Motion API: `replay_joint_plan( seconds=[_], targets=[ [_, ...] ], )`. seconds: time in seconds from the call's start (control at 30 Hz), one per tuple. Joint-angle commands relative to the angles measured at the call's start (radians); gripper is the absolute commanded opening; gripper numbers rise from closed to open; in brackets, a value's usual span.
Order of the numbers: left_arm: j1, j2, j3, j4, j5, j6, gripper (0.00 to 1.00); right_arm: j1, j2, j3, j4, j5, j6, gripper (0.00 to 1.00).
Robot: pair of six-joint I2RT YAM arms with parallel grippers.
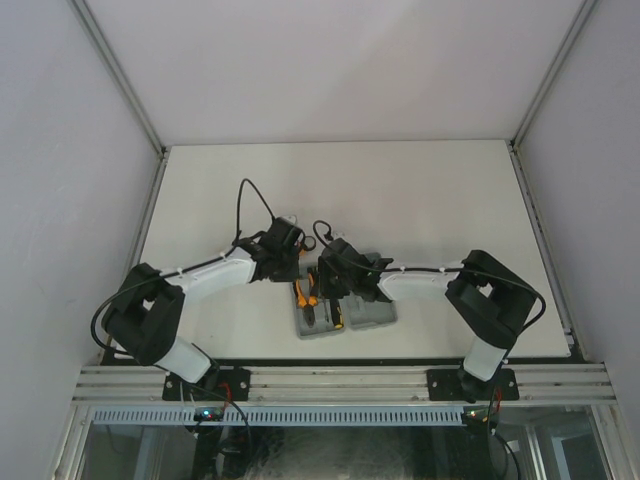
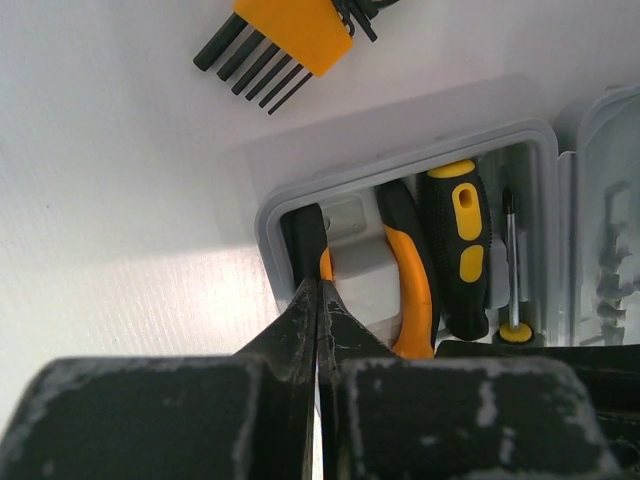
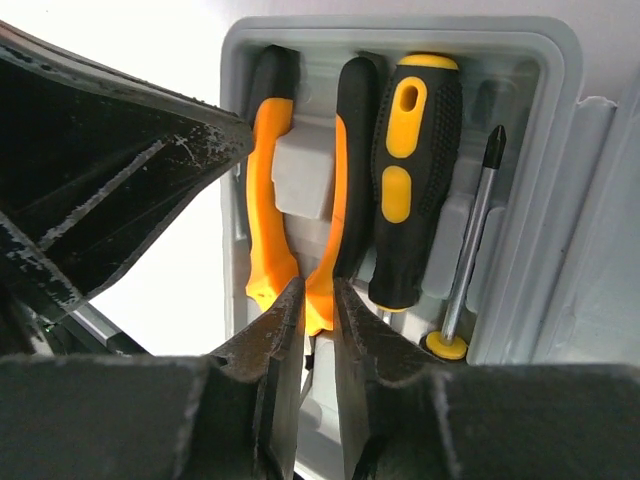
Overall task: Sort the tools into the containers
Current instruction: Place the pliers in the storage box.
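**A:** Where do the pliers sit?

**B:** The orange-handled pliers [image 3: 262, 170] lie in the grey tool case [image 3: 400, 28], in the half on the left arm's side. Their handles run either side of a moulded grey block.

**A:** What lies next to them?

**B:** A yellow-and-black screwdriver [image 3: 410, 170] lies just beside the pliers' inner handle. Past it, a slim screwdriver [image 3: 475, 230] with a yellow cap lies along the hinge side. All three lie roughly parallel.

**A:** And the right gripper?

**B:** The right gripper [image 3: 320, 300] is still slightly open at the pliers where the two orange handles converge. Its fingers [image 3: 275, 345] stand narrowly apart with the orange between them.

**A:** The left one?

**B:** The left gripper [image 2: 318, 290] is clenched tight, its fingers flat against each other. Its tip sits at the pliers' outer handle, by the case's wall. I cannot tell whether it touches.

**A:** Anything outside the case?

**B:** The hex-key set [image 2: 290, 35] lies on the white table [image 2: 120, 180], near the case's corner but apart from it. Its black keys fan out from an orange holder.

**A:** The case's other half?

**B:** It lies open beside the first. I cannot make out what is in it.
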Motion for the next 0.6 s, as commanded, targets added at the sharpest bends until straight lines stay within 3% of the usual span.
replay_joint_plan(
  seconds=[0.0,0.57],
  targets=[
    [0.006,0.018,0.056,0.027,0.016,0.022,0.0,-0.006,0.019,0.035,0.034,-0.004,0.007,0.16],
    [0.006,0.13,0.078,-0.073,0.008,0.014,0.0,0.027,0.11,0.054,-0.121,0.139,0.017,0.12]
  ],
)
